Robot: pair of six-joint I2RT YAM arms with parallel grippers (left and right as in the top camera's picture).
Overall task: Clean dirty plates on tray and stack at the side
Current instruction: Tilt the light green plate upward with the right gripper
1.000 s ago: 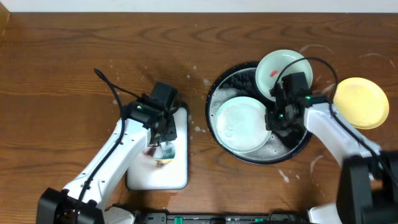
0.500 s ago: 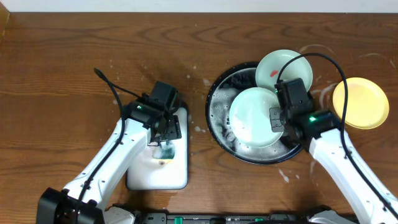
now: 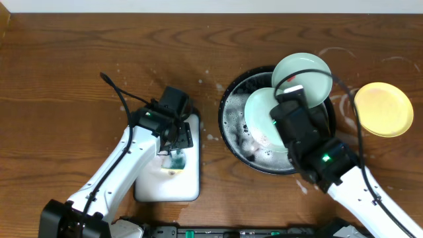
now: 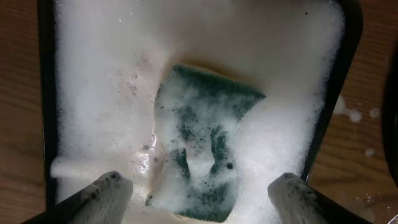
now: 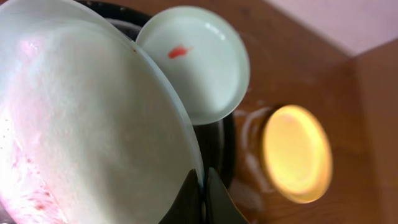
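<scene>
Mint plate (image 3: 258, 112) now higher above foamy tray (image 3: 231, 99)

**Three views, one table**

Overhead looks straight down on the table (image 3: 66, 66) from well above, taking in both work spots at once. Left wrist hangs close over the dish (image 4: 87, 56), facing down onto the sponge (image 4: 205, 149); overhead shares both. Right wrist sits hard against the foamy plate (image 5: 81, 124), looking along it at a tilt to the tray (image 5: 219, 149) rim, the smeared plate (image 5: 199, 62) and the yellow plate (image 5: 297, 154); overhead shares these too.
</scene>
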